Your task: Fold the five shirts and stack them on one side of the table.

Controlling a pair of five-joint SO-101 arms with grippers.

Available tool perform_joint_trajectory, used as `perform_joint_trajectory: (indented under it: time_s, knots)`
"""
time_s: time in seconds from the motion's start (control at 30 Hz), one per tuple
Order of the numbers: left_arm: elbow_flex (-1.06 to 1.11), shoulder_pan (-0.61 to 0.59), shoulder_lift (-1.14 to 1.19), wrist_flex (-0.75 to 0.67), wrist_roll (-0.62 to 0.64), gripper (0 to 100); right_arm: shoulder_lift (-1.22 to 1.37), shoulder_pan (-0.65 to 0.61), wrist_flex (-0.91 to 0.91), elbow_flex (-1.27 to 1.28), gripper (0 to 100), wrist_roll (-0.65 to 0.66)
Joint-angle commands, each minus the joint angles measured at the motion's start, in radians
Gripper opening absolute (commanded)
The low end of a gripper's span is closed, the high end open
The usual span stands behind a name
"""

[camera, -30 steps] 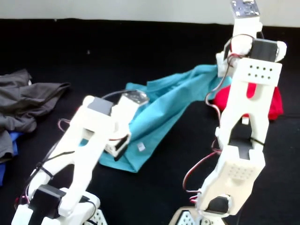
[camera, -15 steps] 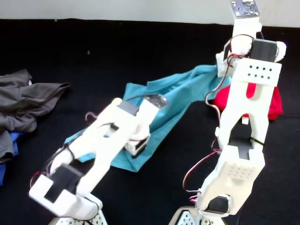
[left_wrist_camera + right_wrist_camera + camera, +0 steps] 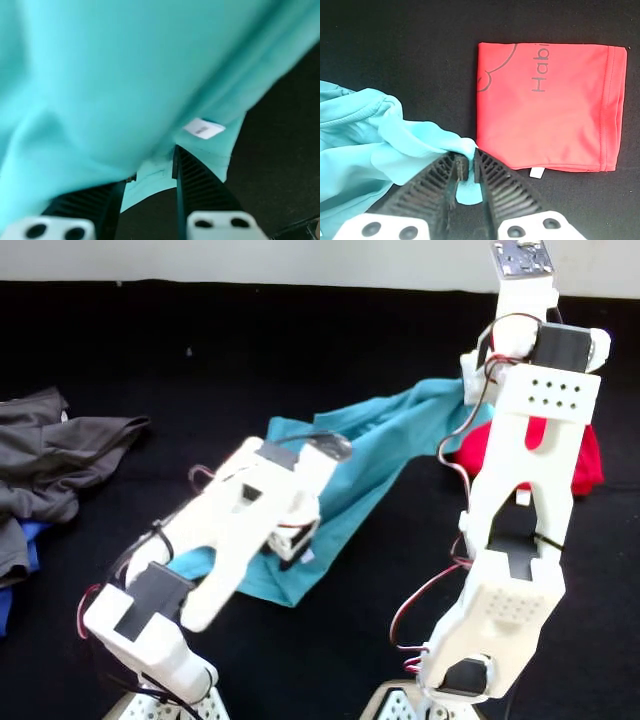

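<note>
Dark lettering [image 3: 538, 67] is printed across the folded red shirt [image 3: 555, 120], running sideways along one edge. Beside it, toward the red shirt's corner, sits part of a dark line drawing [image 3: 491, 72]. A small white tag [image 3: 536, 173] pokes out from under the red shirt's opposite edge, with no legible print. The teal shirt [image 3: 125, 75] carries a white sewn label [image 3: 204, 129]; its faint grey marks cannot be made out.
</note>
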Motion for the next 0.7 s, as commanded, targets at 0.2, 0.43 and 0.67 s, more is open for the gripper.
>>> perform_joint_trajectory:
  time_s: [0.2,0.43,0.67]
  knots:
    - [0.016,0.038,-0.007,-0.011,0.008,9,-0.007,-0.007,0.005,-0.047,0.5,-0.005]
    - [-0.024,-0.012,-0.047,0.054,0.008,1,-0.008,-0.005,0.007,-0.047,0.5,-0.005]
    - [-0.194,-0.148,-0.289,0.279,-0.037,1,-0.035,-0.005,0.021,-0.059,0.5,-0.074]
